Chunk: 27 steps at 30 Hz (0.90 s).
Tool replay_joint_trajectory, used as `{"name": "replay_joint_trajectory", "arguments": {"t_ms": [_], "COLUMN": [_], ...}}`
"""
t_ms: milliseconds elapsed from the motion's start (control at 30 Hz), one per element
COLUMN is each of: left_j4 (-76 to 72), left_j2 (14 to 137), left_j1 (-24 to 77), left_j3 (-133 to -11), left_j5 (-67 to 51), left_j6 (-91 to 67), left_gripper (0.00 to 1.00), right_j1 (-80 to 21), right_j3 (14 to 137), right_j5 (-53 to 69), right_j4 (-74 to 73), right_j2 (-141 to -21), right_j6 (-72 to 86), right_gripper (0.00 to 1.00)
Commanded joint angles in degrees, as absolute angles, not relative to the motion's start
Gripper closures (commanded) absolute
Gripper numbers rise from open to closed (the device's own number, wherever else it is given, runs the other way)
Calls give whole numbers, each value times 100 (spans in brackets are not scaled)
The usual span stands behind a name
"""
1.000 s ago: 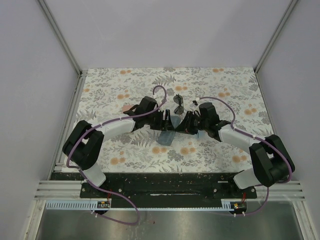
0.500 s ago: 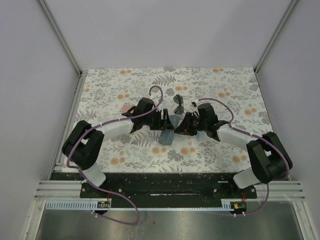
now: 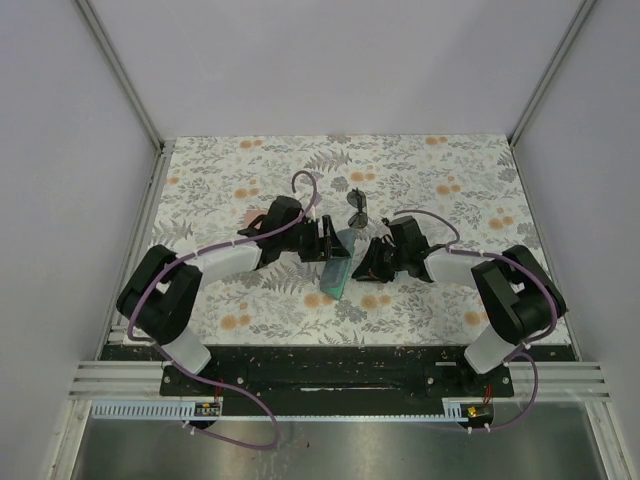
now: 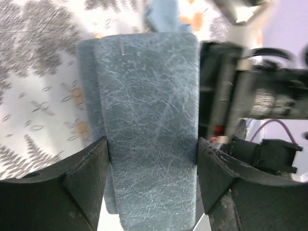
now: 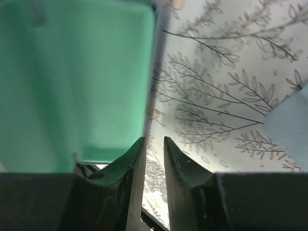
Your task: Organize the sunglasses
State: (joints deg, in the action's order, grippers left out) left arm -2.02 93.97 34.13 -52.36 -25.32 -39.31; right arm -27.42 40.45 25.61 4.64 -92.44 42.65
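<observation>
Left hand (image 4: 151,144) clamps the grey-blue case (image 4: 144,96) mid-frame; right hand (image 5: 154,140), fingers narrowly apart, sits beside its green lining (image 5: 72,82).

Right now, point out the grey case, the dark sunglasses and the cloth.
grey case (image 4: 149,130): left wrist view, middle of its outer shell.
dark sunglasses (image 3: 357,207): top view, middle of the frame.
cloth (image 4: 164,17): left wrist view, blue fold beyond the case.
</observation>
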Motion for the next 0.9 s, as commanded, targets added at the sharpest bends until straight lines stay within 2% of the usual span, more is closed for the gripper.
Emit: {"name": "replay_joint_trajectory", "arguments": {"t_ms": [0, 133, 300, 433, 467, 600, 733, 867], "left_j4": [-1582, -1390, -1204, -1415, -1485, -1801, -1907, -1881], "left_j2": [8780, 8807, 8771, 8763, 8771, 8929, 9052, 9088], "left_j1": [3577, 3542, 3489, 3419, 3419, 3419, 3410, 3331], "left_j3": [-5379, -5344, -5204, -4949, -4905, -4694, -4614, -4570], "left_j5": [-3683, -3517, -3173, -2963, -2875, -2821, -2751, -2760], "left_j6": [-4562, -4466, -4271, -4315, -4324, -4430, -4412, -4324], "left_gripper": [88, 88, 86, 82, 81, 75, 69, 55], "right_j1": [-2821, -2821, -2821, -2795, -2786, -2786, -2786, -2760], "right_j3": [3999, 4025, 4113, 4288, 4350, 4701, 5070, 5186], "right_j5": [2408, 2356, 1689, 925, 671, -384, -1273, -1635], "right_j4": [712, 546, -235, -1035, -1255, -1976, -2600, -2795], "right_j2": [-9387, -9238, -8554, -7956, -7850, -7708, -8024, -8270], "right_j6": [4254, 4184, 3991, 3674, 3604, 3288, 3182, 3252], "right_gripper": [70, 69, 66, 59, 53, 44, 47, 49]}}
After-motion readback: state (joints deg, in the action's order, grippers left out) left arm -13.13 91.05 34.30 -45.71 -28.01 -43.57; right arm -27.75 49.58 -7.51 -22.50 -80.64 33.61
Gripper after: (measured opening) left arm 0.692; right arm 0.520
